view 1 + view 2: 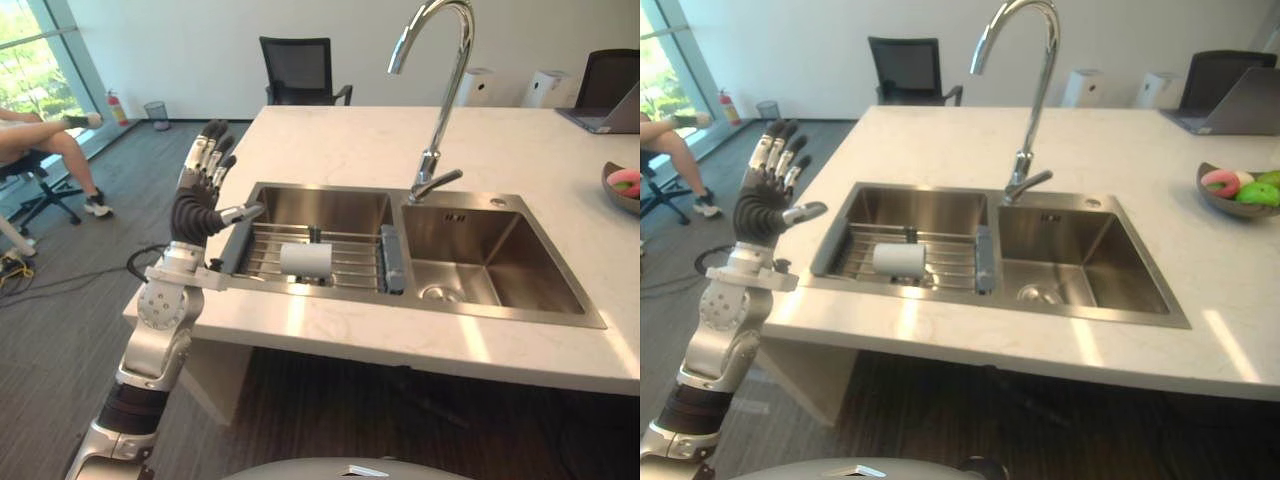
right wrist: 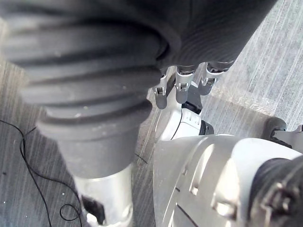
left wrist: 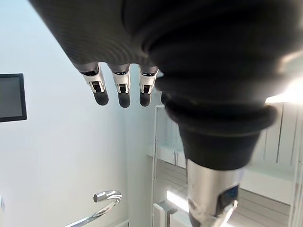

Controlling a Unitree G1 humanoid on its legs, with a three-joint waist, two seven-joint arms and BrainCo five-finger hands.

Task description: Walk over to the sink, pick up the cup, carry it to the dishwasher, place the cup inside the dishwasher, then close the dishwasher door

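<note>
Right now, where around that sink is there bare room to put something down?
The right basin is empty, and the counter behind the faucet is bare up to the laptop and bowl. The left basin is crowded: a rack holding the cup.

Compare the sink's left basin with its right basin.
The left basin holds a wire rack across it; the right basin has none. A white cup lies on its side on that rack in the left basin, while the right basin is bare, its drain in plain sight. Both are rectangular steel basins sunk in the same pale counter.
</note>
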